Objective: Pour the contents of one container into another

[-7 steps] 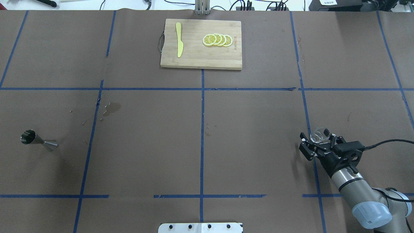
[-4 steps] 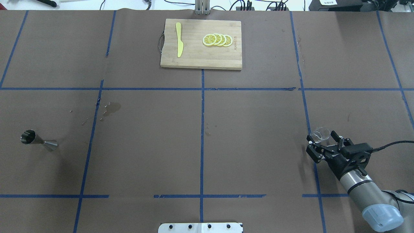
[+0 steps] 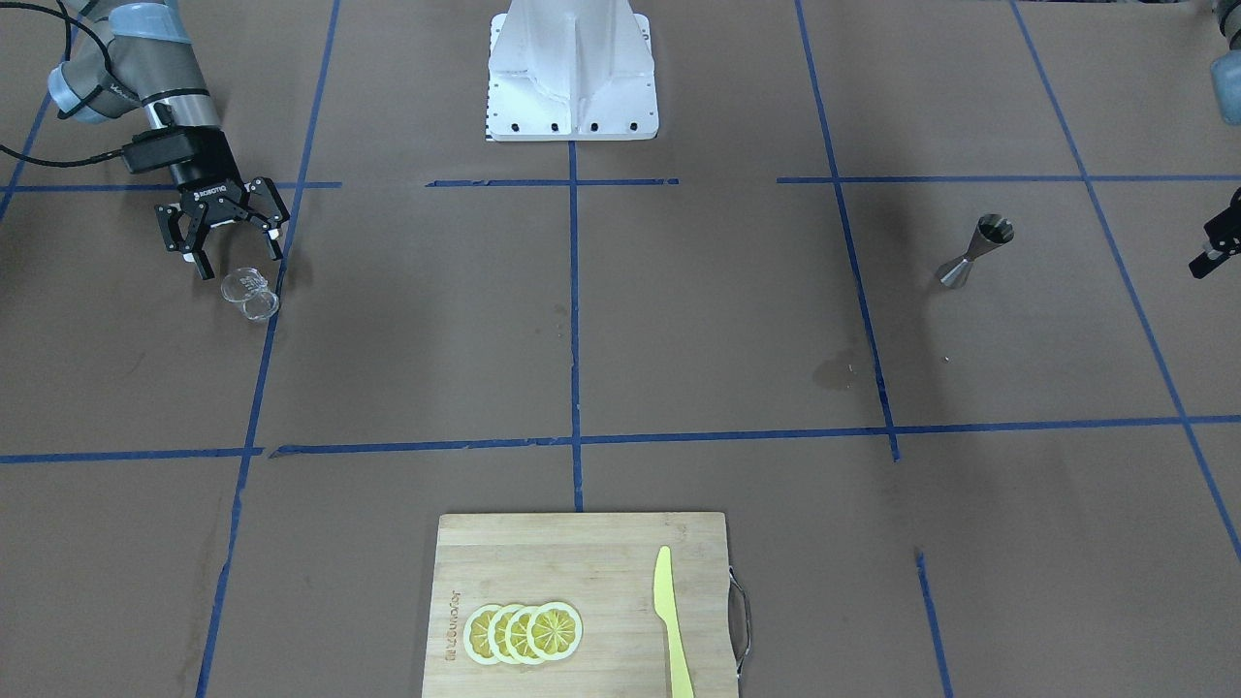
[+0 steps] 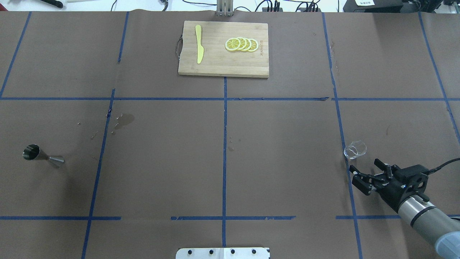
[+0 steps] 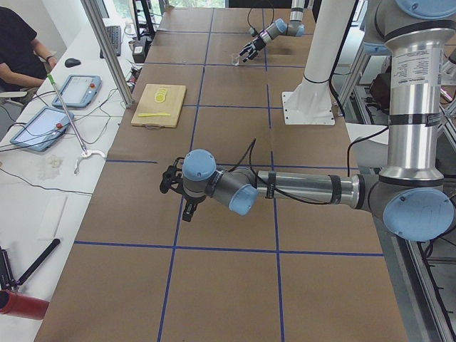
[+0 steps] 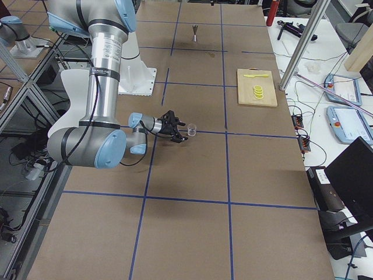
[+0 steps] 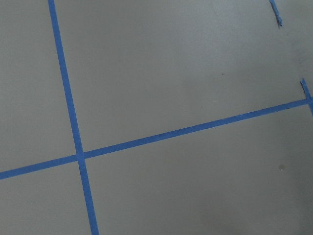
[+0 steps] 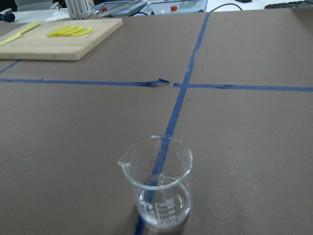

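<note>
Right claw [image 4: 363, 164] sits low over the table [image 4: 280, 154], fingers spread wide, nothing btw them. It's aimed at the glass cup [image 4: 355, 149], which stands upright just beyond the tips, not touching. Cup is on a blue tape line [image 4: 340, 122]. Wrist cam shows it near-empty, maybe a thin film of clear liquid at the bottom, hard to tell.

My read: cup is free on the table & nothing is over the jigger, so no pour is under way. Stills don't say if the claw is going in or standing off.

If it's the pick-up:
- Centre the cup btw both fingers first, then go in level.
- Pinch mid-wall, below the rim, w/ the spout clear of the fingers & on the pour side.
- Glass is slick & stubby, so a one-sided touch would prob. shove or tip it. Close only once both fingers flank the wall.
- Lift straight, keep it upright.

Further off, across the table on the robot's left, the jigger [image 4: 36, 154] stands upright, open mouth up, well apart from the cup. That means a long carry. Its narrow foot looks easy to topple & the mouth is small, so tilt slowly from just above, no contact.

Left claw [image 3: 1214, 250] shows only partly at the front view's edge, apart from the jigger. It's spread wide.

A dark wet-looking stain [image 4: 125, 119] lies beyond the jigger. Farthest is the cutting board [image 4: 222, 66] w/ lemon slices [image 4: 241, 44] & a yellow knife [image 4: 199, 45], out of the way.
</note>
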### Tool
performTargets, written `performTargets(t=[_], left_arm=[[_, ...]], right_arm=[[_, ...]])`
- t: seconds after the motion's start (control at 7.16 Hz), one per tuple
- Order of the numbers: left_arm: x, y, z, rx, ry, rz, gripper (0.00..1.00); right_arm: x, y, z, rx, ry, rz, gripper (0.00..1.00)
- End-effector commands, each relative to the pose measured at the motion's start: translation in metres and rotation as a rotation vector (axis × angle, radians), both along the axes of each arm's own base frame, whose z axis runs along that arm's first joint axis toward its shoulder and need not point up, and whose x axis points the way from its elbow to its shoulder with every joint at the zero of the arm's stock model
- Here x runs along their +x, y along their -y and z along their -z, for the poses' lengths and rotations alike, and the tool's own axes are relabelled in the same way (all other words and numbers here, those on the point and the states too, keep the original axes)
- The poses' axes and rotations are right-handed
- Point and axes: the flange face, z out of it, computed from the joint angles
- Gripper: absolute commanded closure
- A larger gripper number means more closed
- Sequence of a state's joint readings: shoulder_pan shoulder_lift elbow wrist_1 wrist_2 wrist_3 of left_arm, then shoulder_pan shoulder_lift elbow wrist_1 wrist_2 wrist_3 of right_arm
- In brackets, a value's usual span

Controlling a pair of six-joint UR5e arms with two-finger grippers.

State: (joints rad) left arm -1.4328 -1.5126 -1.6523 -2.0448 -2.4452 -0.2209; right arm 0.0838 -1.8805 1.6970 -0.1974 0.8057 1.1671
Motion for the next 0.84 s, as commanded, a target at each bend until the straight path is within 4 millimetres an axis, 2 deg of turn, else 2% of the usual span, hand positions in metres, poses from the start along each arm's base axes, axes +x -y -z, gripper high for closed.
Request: performTargets(t=[0.0,0.28,0.42,0.56,0.7], left_arm=[[0.000,0.000,-0.002,-0.003,0.002,0.001,0.00],[-0.001,0.002,-0.006,-0.013,0.031,0.024,0.00],[-0.004,0.004,-0.005,0.000,0.067,0.045,0.00],[-0.007,0.006,-0.010,0.006,0.104,0.061,0.00],[-0.008,0.007,-0.017,0.009,0.135,0.067,0.00]], right_arm=[[0.045,-0.016,0.019,-0.086,0.029,0.150,0.00],[0.075,-0.023,-0.002,-0.148,-0.036,0.237,0.00],[0.093,-0.010,-0.015,-0.215,-0.045,0.266,0.00],[0.118,0.013,-0.026,-0.313,-0.025,0.301,0.00],[0.152,0.042,-0.041,-0.396,-0.005,0.309,0.00]])
